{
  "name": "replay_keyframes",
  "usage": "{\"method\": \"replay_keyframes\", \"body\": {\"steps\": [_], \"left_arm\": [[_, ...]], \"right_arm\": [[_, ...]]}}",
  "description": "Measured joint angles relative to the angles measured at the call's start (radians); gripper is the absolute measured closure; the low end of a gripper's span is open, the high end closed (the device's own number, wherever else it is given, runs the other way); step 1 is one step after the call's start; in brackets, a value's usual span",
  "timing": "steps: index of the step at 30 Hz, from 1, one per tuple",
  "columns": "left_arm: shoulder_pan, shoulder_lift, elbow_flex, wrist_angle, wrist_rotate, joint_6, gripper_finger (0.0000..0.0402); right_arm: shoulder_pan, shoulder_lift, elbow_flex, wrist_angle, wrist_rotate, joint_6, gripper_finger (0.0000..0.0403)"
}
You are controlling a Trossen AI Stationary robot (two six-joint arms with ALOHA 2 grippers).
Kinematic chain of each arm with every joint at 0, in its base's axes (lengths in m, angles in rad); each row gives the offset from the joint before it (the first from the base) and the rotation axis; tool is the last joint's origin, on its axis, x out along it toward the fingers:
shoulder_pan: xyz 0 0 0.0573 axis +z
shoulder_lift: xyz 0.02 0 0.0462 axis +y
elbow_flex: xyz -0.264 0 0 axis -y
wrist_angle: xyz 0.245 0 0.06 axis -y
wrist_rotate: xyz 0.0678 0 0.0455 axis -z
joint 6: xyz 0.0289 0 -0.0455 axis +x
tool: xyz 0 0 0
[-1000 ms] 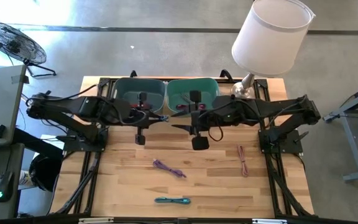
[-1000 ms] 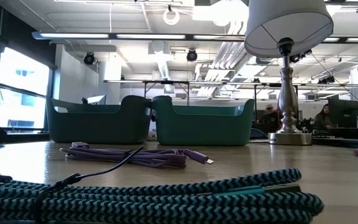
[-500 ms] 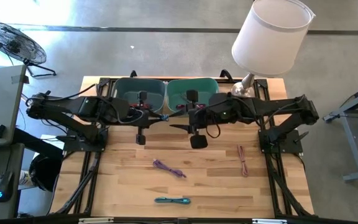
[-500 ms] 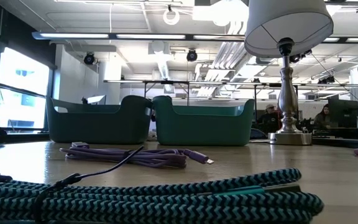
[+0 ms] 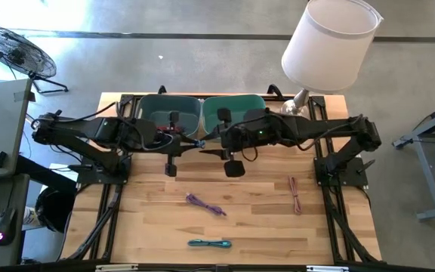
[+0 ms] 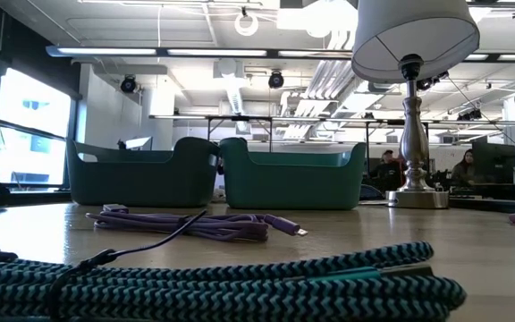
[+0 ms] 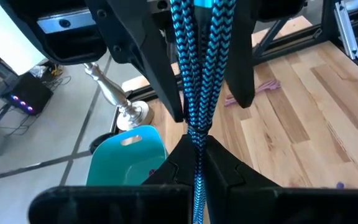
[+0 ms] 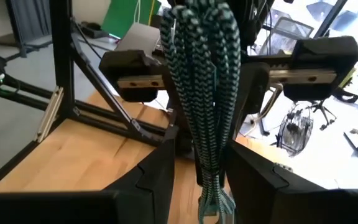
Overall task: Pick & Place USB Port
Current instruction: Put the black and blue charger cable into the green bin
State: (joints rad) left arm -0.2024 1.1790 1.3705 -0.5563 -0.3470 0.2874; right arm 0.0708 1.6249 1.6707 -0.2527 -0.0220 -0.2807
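Both arms reach inward over the table's far half, the left gripper (image 5: 202, 143) and right gripper (image 5: 205, 152) nearly meeting, the left with its 2 fingers clamped on a braided cable, the right still part open around it.

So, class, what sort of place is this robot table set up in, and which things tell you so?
Probably a large workshop or lab. The low view shows a high ceiling with bare ducts and strip lights, and people at desks behind the table. The high view shows a concrete floor.

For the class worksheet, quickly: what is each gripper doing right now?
Left gripper: shut on a blue-and-black braided cable.
Right gripper: part open around a teal-and-black braided cable.
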Motion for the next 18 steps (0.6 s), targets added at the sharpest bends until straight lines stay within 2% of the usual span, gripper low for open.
{"method": "replay_keyframes", "body": {"steps": [8,11,15,18], "left_arm": [[0.0,0.0,0.0,0.01,-0.001,0.023,0.0399],[0.0,0.0,0.0,0.009,-0.001,0.023,0.0399],[0.001,0.0,0.0,0.007,-0.007,0.027,0.0399],[0.001,0.0,0.0,0.007,-0.016,0.03,0.0387]], "right_arm": [[-0.004,0.0,0.0,0.042,-0.01,-0.038,0.0286],[-0.015,0.0,0.0,0.042,-0.013,-0.032,0.0312],[-0.032,0.0,0.0,0.041,-0.018,-0.012,0.0378],[-0.033,0.0,0.0,0.042,-0.013,-0.014,0.0382]]}}
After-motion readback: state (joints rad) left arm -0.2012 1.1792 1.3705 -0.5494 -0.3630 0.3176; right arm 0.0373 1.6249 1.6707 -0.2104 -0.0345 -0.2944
